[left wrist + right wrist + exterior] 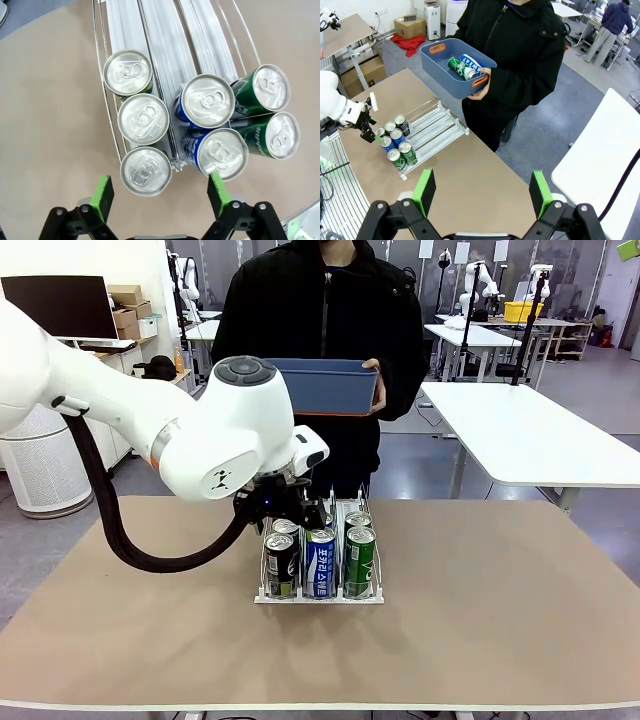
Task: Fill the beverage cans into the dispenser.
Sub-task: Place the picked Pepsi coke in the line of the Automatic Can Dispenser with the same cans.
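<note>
7 beverage cans (143,119) stand in the dispenser (165,30); perhaps 2 remain in the blue bin (437,62). The left gripper (160,193) and right gripper (482,192) both gape empty.

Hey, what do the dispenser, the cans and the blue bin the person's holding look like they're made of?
The dispenser: shiny thin metal wire over matte white tracks, probably plastic. The beverage cans: metal, likely aluminium, judging by brushed silver tops with pull tabs and glossy printed sides. The blue bin: apparently moulded matte plastic, with rounded corners.
</note>
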